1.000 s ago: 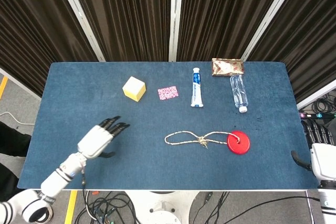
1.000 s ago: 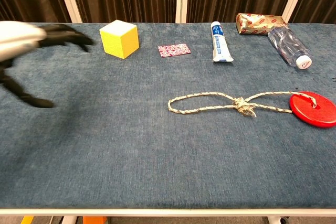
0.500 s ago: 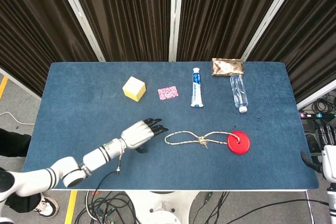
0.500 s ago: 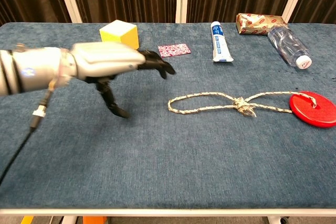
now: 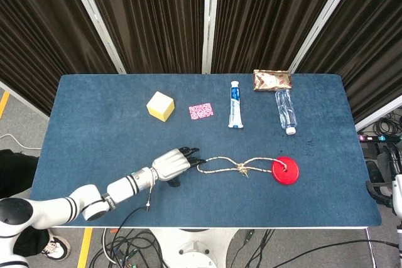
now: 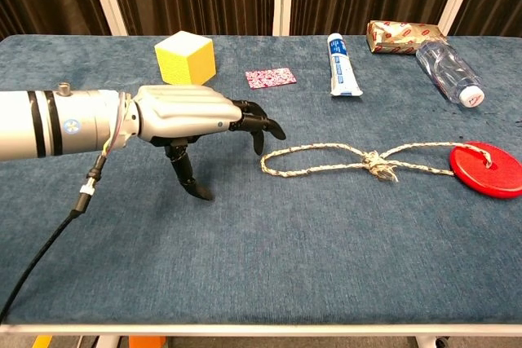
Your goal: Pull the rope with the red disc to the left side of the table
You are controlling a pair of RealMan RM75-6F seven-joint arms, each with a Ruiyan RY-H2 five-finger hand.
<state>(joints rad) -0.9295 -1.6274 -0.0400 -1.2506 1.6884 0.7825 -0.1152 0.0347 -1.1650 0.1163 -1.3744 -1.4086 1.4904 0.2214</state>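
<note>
A braided rope [image 5: 235,166] [image 6: 342,156] lies in a knotted loop across the table's front middle. Its right end is tied to a flat red disc [image 5: 285,170] [image 6: 488,169]. My left hand [image 5: 173,164] [image 6: 183,116] hovers just left of the loop's left end with its fingers spread and the thumb pointing down to the cloth. Its dark fingertips [image 6: 269,128] reach above the rope's end, and nothing is held. Only a sliver of my right hand [image 5: 373,187] shows at the right edge of the head view, off the table.
Along the back stand a yellow cube [image 5: 160,105] [image 6: 186,59], a pink card [image 5: 201,112] [image 6: 271,78], a toothpaste tube [image 5: 235,113] [image 6: 343,76], a lying clear bottle [image 5: 285,110] [image 6: 447,71] and a brown packet [image 5: 272,80] [image 6: 400,37].
My left hand has swept from the table's left side rightward to the rope's loop end. My right hand has slipped further out of the head view. Rope and disc have not moved.
</note>
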